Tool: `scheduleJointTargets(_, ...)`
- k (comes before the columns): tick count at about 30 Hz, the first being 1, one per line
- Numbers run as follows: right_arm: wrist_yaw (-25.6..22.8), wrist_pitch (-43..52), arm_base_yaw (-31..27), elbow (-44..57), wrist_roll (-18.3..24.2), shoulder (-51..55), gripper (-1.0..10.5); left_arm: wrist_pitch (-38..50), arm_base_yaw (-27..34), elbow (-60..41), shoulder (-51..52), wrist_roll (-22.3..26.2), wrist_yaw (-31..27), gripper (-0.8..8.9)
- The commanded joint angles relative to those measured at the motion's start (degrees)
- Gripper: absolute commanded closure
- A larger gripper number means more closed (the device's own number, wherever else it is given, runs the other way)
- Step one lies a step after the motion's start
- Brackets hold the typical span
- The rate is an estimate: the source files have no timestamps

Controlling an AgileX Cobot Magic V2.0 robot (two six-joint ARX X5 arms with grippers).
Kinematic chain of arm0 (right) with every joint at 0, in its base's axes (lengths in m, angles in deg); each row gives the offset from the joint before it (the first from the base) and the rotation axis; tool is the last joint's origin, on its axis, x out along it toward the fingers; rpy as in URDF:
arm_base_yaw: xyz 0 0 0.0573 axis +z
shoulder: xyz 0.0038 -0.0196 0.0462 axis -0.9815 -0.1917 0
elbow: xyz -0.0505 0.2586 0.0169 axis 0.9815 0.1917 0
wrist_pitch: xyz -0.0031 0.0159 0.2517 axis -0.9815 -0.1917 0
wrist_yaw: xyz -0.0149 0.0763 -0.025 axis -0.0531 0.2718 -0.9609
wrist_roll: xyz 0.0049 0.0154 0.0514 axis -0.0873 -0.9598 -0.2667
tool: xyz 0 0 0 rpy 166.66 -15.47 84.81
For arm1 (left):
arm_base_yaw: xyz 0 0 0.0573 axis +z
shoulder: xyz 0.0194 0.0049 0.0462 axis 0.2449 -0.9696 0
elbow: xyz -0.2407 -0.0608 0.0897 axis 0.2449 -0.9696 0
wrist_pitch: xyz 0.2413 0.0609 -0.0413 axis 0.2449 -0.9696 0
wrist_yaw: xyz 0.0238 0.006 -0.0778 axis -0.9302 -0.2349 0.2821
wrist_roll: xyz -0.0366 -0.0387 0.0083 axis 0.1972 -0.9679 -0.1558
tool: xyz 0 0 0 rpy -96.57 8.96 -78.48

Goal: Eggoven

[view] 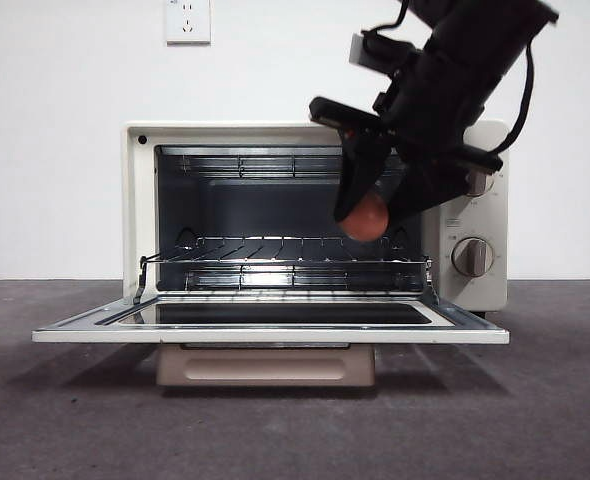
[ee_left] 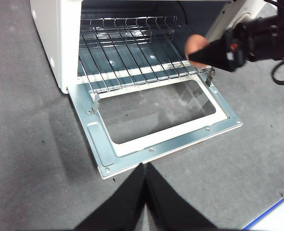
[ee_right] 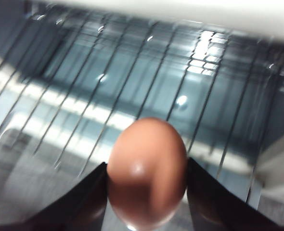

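On a grey table, the oven [view: 135, 200] stands with its door [view: 270, 332] already down. The right gripper [view: 370, 215] clamps the egg [ee_right: 147, 173] above the rack [view: 295, 250], unreleased; the left gripper [ee_left: 145, 192] waits closed.

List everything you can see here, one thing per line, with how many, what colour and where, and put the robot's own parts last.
egg: one, orange-brown, held above the rack at the oven mouth, knob side.
toaster oven: one, cream, on the table, door folded down flat.
wire rack: one, silver, inside the oven.
knobs: two, grey, on the oven's front panel; upper one mostly hidden.
wall socket: one, white, on the wall above.
table: one, dark grey.
right gripper: black, shut on the egg.
left gripper: black, shut, in front of the door.
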Motion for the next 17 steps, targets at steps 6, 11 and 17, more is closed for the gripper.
scheduleJointTargets(6, -0.5, 2.6, -0.2, -0.7, 0.8, -4.1, 9.4, 0.5, -0.1, 0.3, -0.1, -0.3, -0.1, 8.07)
scheduleJointTargets(11, -0.6, 2.0, -0.2, -0.7, 0.8, -4.3, 8.1, 0.5, -0.1, 0.3, -0.2, -0.3, -0.1, 8.07)
scheduleJointTargets(17, -0.7, 2.1, -0.2, -0.8, 0.8, -4.3, 6.6, 1.1, -0.1, 0.3, -0.5, -0.9, -0.1, 8.07)
